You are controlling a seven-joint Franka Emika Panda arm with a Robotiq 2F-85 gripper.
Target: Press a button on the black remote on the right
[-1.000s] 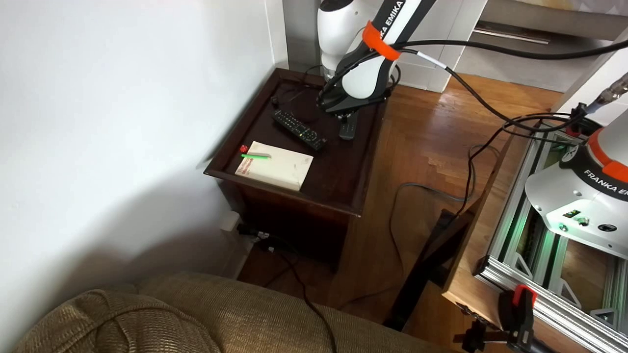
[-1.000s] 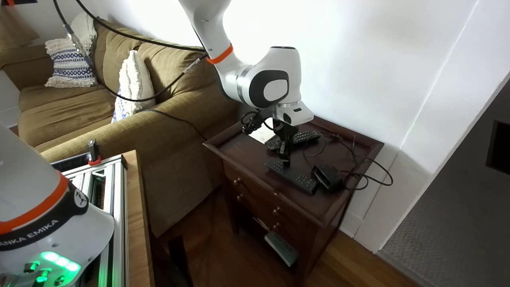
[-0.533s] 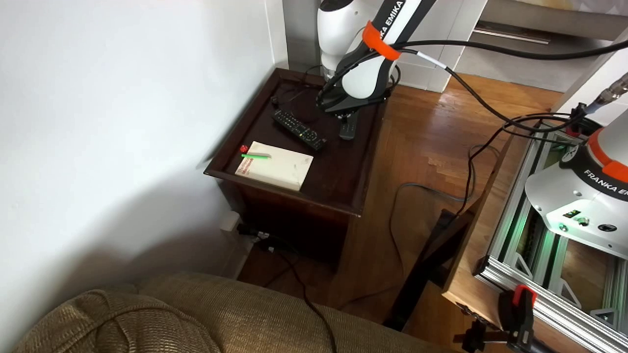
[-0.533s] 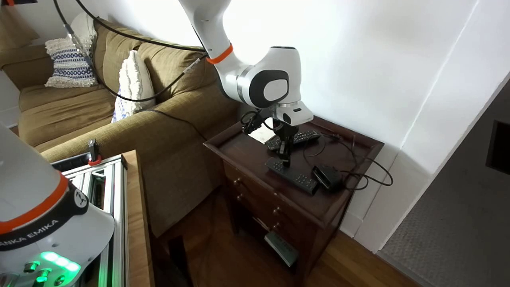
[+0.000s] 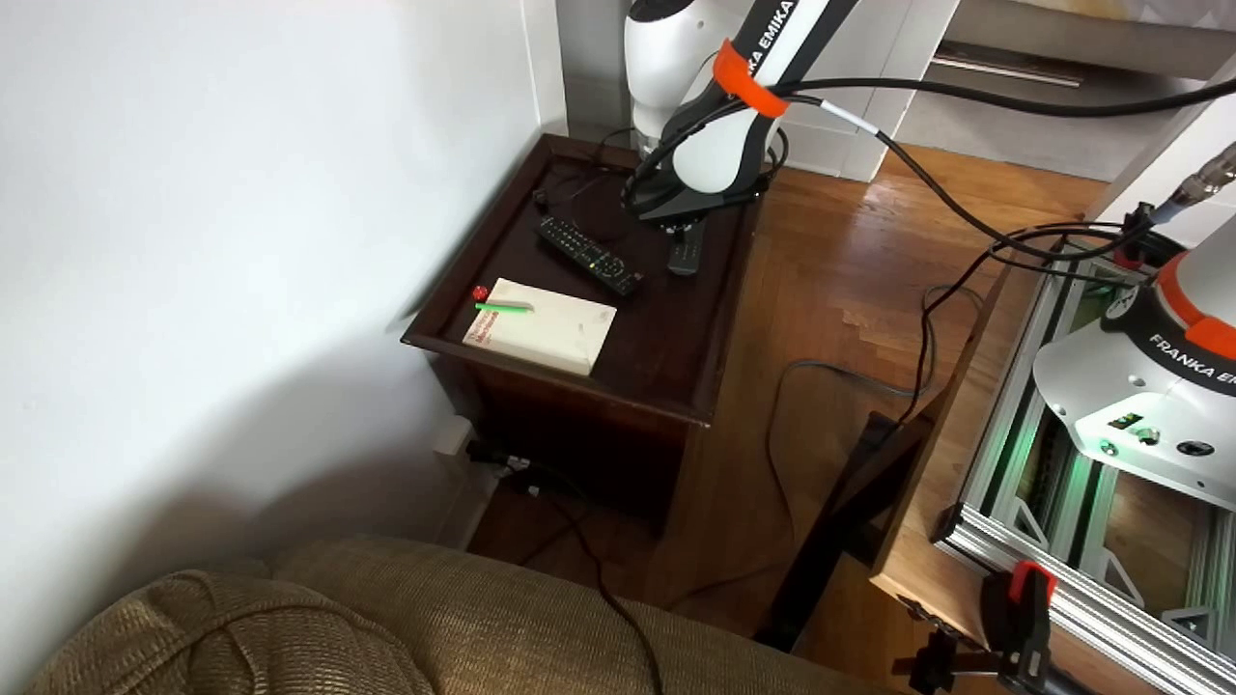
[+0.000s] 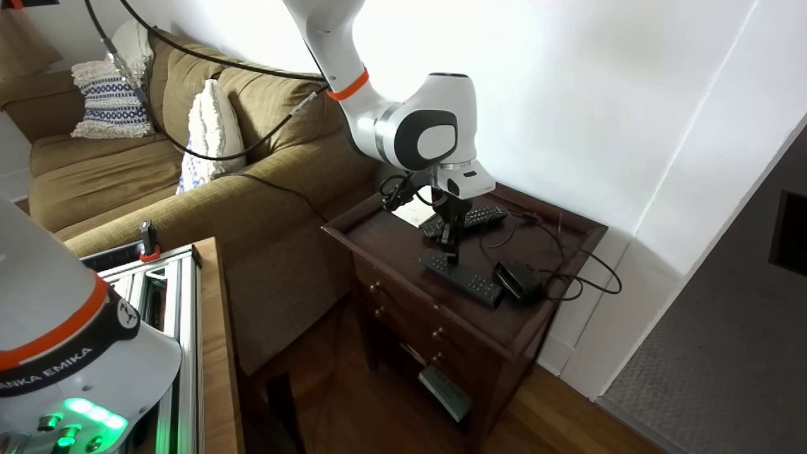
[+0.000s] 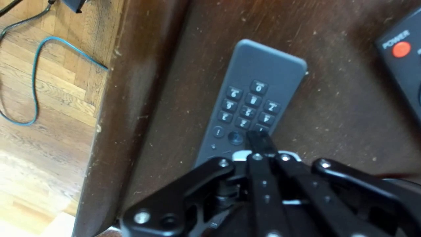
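Note:
The black remote (image 5: 685, 256) lies near the right edge of the small dark table. It also shows in an exterior view (image 6: 476, 282) and fills the middle of the wrist view (image 7: 263, 65), with its number keys uncovered. My gripper (image 7: 261, 141) points down over the remote, with its fingers together and nothing between them. In the wrist view the fingertips cover the area at the lower edge of the "1" key, beside a round button. I cannot tell whether they touch the remote. In an exterior view the gripper (image 6: 452, 257) stands at the remote's upper side. The remote's upper part is hidden by the gripper.
A larger remote (image 5: 589, 256) with coloured buttons lies beside it; its red power button shows in the wrist view. A cream booklet (image 5: 555, 328), green pen (image 5: 502, 308) and small red object (image 5: 480, 292) lie nearby. A black device (image 6: 520, 280) with cables sits by the remote. The table has a raised rim (image 7: 131, 98).
My gripper has shifted only very slightly over the black remote. The remotes and the other objects have not visibly moved.

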